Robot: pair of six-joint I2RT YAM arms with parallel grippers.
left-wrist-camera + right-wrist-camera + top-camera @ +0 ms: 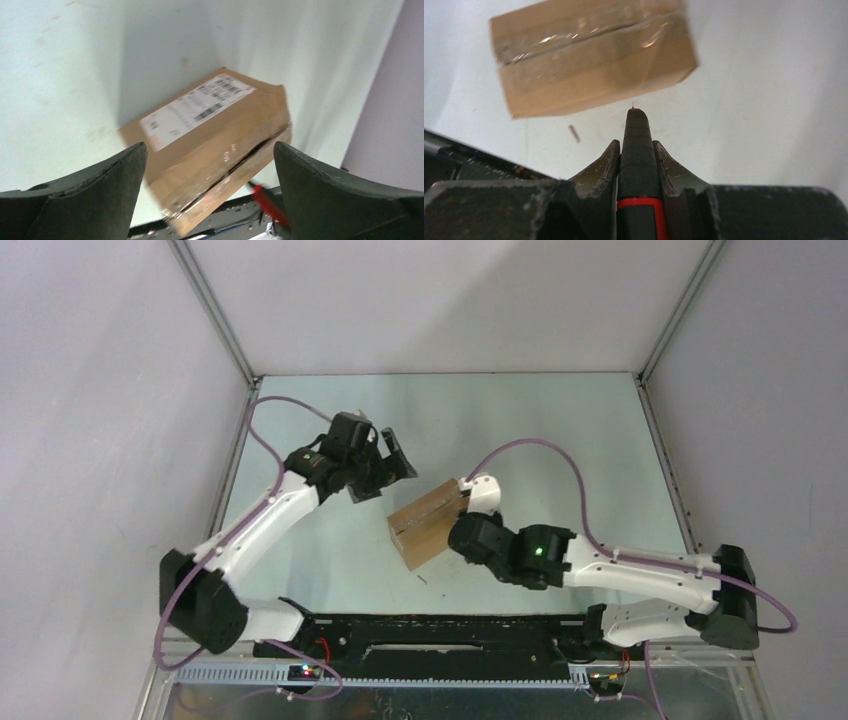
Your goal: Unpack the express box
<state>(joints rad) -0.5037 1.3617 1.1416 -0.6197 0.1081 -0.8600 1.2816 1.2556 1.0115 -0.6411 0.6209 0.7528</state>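
My left claw point(385, 465) is released, its jaws spread wide with nothing between them. It hangs above the worktop point(560, 430), tilted down toward the box point(428, 523), which lies just ahead of it and a little lower, clear of both fingers. In my left wrist view the box point(215, 140) fills the gap beyond my spread fingers point(100, 190). A white label point(197, 107) with barcodes covers the face turned up at me. On the next face down runs a taped seam point(240, 155), with a dark gap along part of it.

My right claw point(463, 512) is clenched on a knife point(638, 150), black with a red band near my fingers point(601, 165). Both fingers squeeze it, and its tip pokes straight out ahead of the claw point(636, 145). The box point(594, 55) lies directly in front of that tip, its long side across my line, with glossy tape over the seam point(574, 40). The tip stands right at the box's near lower edge, but I cannot tell whether it touches. A small dark scrap point(574, 133) lies on the worktop point(774, 100) just left of the tip, short of the box.

From above, the box rests on the worktop between my two claws. The right claw is just beside the end nearest it, and the left claw is apart from the far corner.
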